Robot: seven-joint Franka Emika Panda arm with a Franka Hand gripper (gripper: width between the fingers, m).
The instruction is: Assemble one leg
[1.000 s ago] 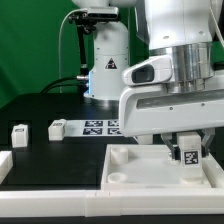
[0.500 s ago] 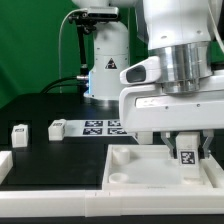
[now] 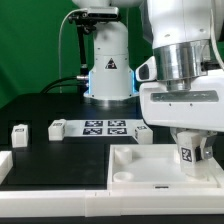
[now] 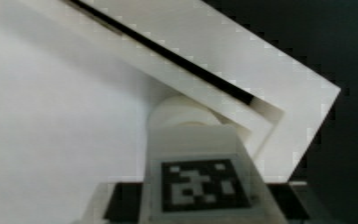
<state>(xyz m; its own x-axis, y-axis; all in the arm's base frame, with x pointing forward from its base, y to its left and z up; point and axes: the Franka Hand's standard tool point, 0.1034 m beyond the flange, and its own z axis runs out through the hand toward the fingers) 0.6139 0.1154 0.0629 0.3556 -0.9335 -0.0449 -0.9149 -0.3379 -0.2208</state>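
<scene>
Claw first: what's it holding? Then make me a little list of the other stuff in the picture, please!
claw: shut on the leg
leg: upright, tag facing the exterior camera, at the white tray's near corner on the exterior view's right
white tray: at the front of the table
corner socket: round, close to the leg's end; touching or not, cannot tell
spare blocks: three, small, white, on the black table
marker board: flat, behind the tray
</scene>
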